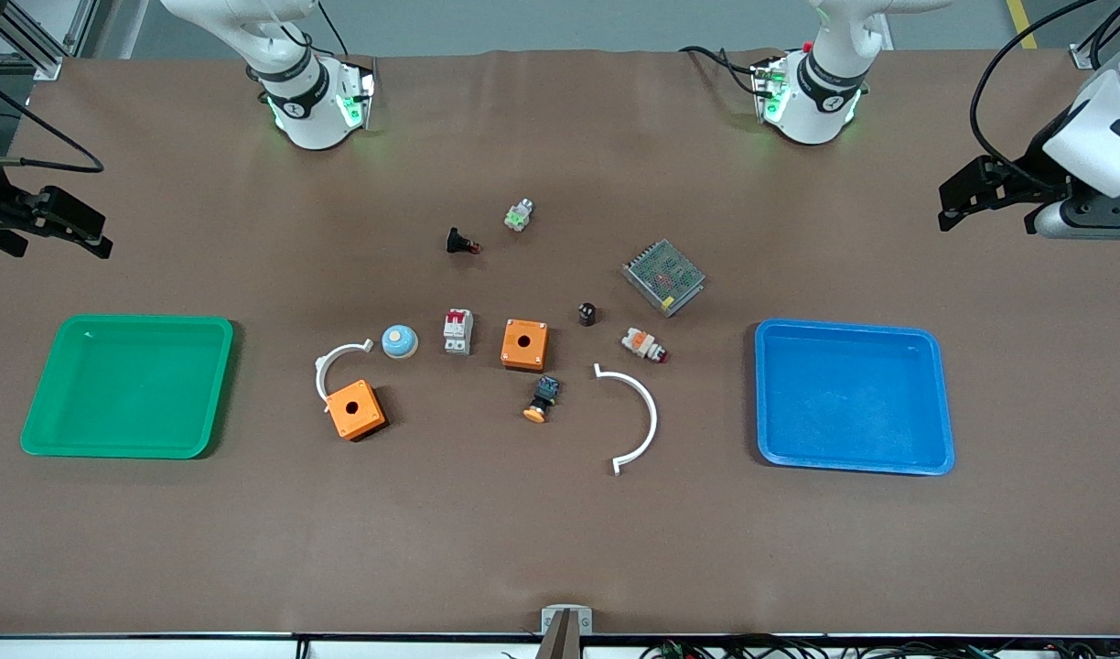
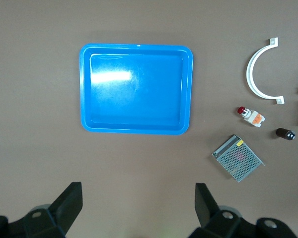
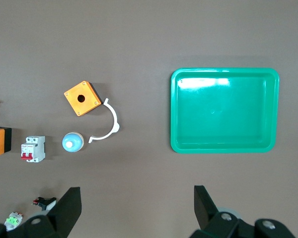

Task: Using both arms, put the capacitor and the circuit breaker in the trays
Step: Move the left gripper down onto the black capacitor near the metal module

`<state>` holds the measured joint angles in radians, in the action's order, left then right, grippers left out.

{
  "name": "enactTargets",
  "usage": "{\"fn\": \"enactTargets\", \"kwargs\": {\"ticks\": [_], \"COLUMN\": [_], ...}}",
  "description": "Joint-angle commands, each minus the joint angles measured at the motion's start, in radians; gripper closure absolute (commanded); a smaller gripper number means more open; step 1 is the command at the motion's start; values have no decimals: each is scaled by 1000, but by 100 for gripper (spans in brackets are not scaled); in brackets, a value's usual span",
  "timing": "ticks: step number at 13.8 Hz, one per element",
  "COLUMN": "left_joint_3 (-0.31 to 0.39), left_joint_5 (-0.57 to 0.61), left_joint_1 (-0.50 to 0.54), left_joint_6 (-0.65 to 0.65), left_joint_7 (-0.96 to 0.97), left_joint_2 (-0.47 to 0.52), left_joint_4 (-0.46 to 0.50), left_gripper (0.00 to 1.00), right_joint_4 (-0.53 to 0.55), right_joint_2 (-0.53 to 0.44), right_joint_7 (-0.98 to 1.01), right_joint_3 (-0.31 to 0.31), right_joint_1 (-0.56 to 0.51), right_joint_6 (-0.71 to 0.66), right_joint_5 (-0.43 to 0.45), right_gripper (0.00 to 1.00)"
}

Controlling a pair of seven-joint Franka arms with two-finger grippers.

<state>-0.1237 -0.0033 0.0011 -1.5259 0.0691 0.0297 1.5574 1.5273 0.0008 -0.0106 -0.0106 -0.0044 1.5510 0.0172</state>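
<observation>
The capacitor [image 1: 587, 314], a tiny black cylinder, stands mid-table between an orange box [image 1: 524, 344] and a grey mesh box [image 1: 663, 276]; it also shows in the left wrist view [image 2: 285, 133]. The circuit breaker [image 1: 457, 330], white with red levers, lies beside that orange box toward the right arm's end; it shows in the right wrist view [image 3: 33, 148]. My left gripper [image 1: 952, 206] is open and empty, high over bare table by the blue tray [image 1: 853, 398]. My right gripper [image 1: 89, 233] is open and empty, high over bare table by the green tray [image 1: 125, 384].
Around the parts lie a second orange box [image 1: 356, 409], a blue dome [image 1: 400, 341], two white arcs [image 1: 635, 416], a white-and-orange button [image 1: 643, 345], a black orange-capped button [image 1: 543, 399], a black red-tipped push-button [image 1: 461, 243] and a green-white part [image 1: 519, 215].
</observation>
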Motion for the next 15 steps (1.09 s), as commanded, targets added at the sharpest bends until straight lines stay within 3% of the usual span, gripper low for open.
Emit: {"fn": "enactTargets", "kwargs": {"ticks": [1, 5, 10, 15], "left_joint_3": [-2, 4, -27, -34], "left_joint_5": [16, 16, 17, 17], "left_joint_1": [3, 3, -38, -148], "left_joint_6": [18, 18, -39, -176], "left_joint_7": [1, -11, 12, 222], "left_joint_2": [-8, -36, -145, -215], "left_joint_4": [-19, -37, -31, 25], "left_gripper": [0, 0, 0, 0], "right_joint_4": [-24, -24, -24, -24], "right_joint_2": [8, 8, 8, 8], "right_joint_7": [1, 1, 1, 0], "right_joint_3": [9, 9, 9, 9], "right_joint_1": [-11, -11, -11, -9], "right_joint_6": [-15, -15, -15, -15], "right_joint_5": [15, 15, 15, 13], "right_gripper": [0, 0, 0, 0]}}
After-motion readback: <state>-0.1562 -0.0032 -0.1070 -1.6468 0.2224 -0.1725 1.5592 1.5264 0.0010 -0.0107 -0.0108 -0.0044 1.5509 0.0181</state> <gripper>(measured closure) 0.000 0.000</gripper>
